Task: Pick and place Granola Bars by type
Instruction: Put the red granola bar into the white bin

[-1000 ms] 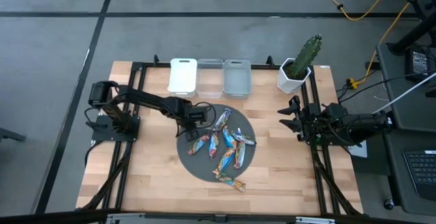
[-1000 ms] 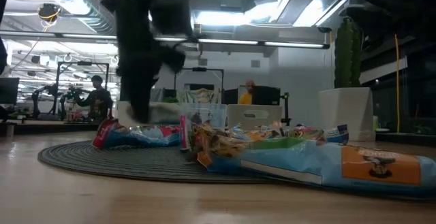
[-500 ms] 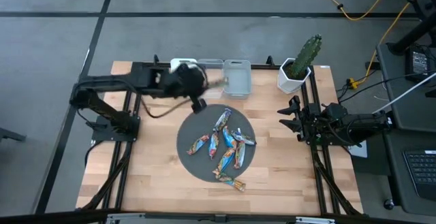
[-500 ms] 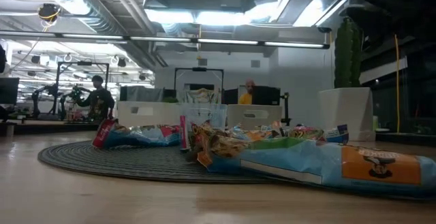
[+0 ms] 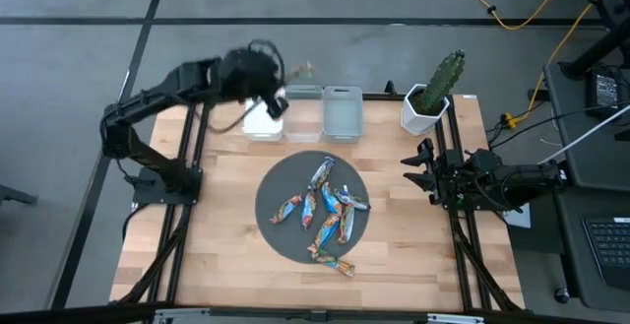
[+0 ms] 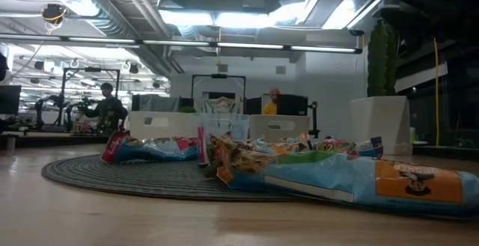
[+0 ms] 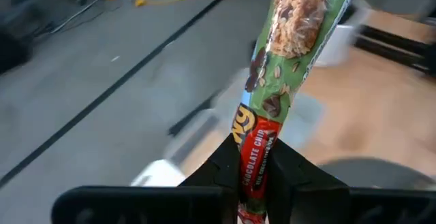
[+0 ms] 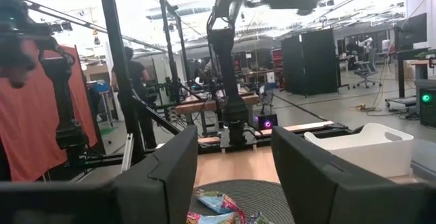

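**Inspector A:** Position and state of the left gripper (image 5: 279, 90)?

**Inspector B:** Noted raised high over the back edge of the light wooden table (image 5: 413, 255), above the white plastic bin (image 5: 258, 124). Found clenched on a granola bar in a green-and-red crinkled wrapper (image 7: 286, 60). Gripped at the red end between the dark fingers (image 7: 291, 173), with the green end projecting well forward of them.

**Inspector A:** Contact between that bar and any bin?

**Inspector B:** None observed. Carried clear of the table, in the air.

**Inspector A:** Whereabouts of the other granola bars?

**Inspector B:** Recorded as a cluster of shiny blue, orange-brown and red wrapped bars (image 5: 325, 206) lying on the round dark woven mat (image 5: 276, 227) at mid-table, several touching or overlapping. One orange-brown wrapped bar (image 5: 332, 261) logged apart from the cluster, at the mat's front rim. Seen from table height as a blue-and-orange wrapper (image 6: 374, 180) nearest the camera.

**Inspector A:** Bins?

**Inspector B:** Three in a row along the back edge: the white one, then two clear plastic bins (image 5: 342, 114) beside it. Contents not discernible.

**Inspector A:** Right gripper (image 8: 231, 176)?

**Inspector B:** Parked high above the table's right edge, well apart from the mat. Fingers spread, nothing between them.

**Inspector A:** Anything further?

**Inspector B:** Green cactus in a white pot (image 5: 430, 102) at the back right corner. Two people (image 6: 105, 108) visible in the room beyond the table.
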### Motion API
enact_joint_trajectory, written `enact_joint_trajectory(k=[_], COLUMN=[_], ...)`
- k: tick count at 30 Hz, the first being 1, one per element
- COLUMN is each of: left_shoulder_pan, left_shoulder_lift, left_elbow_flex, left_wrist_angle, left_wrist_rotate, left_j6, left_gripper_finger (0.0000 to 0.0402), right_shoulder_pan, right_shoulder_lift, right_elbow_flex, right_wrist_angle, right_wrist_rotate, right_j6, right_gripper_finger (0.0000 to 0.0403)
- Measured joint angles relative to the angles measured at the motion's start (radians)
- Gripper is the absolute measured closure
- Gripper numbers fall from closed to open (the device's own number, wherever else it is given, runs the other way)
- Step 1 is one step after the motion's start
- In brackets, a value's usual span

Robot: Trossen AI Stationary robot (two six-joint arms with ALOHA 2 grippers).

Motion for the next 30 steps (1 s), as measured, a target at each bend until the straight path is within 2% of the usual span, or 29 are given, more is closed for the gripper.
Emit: enact_joint_trajectory(k=[5, 10, 13, 15, 19, 22, 25, 30], left_shoulder_pan=[0.224, 0.29, 0.314, 0.328, 0.353, 0.369, 0.378, 0.386], left_shoulder_lift=[0.016, 0.038, 0.047, 0.049, 0.052, 0.053, 0.053, 0.052], left_elbow_flex=[0.0, -0.005, -0.092, -0.194, -0.446, -0.569, -0.625, -0.637], left_wrist_angle=[-0.004, -0.061, -0.059, -0.043, 0.074, 0.17, 0.192, 0.195], left_wrist_rotate=[0.108, 0.114, 0.121, 0.128, 0.171, 0.198, 0.201, 0.227], left_j6=[0.037, 0.054, 0.053, 0.042, -0.016, -0.06, -0.09, -0.095], left_gripper_finger=[0.0372, 0.0373, 0.0373, 0.0372, 0.0371, 0.0373, 0.0372, 0.0348], right_shoulder_pan=[0.0, 0.0, 0.0, 0.0, 0.0, 0.0, 0.0, 0.0], right_shoulder_lift=[0.0, 0.0, 0.0, 0.0, 0.0, 0.0, 0.0, 0.0], right_elbow_flex=[0.0, 0.0, 0.0, 0.0, 0.0, 0.0, 0.0, 0.0], right_wrist_angle=[0.0, 0.0, 0.0, 0.0, -0.011, -0.012, -0.013, -0.014], right_wrist_rotate=[0.0, 0.0, 0.0, 0.0, 0.0, -0.001, -0.001, -0.002], right_j6=[0.0, 0.0, 0.0, 0.0, 0.0, 0.0, 0.003, 0.0], right_gripper_finger=[0.0214, 0.0214, 0.0214, 0.0214, 0.0214, 0.0214, 0.0214, 0.0214])
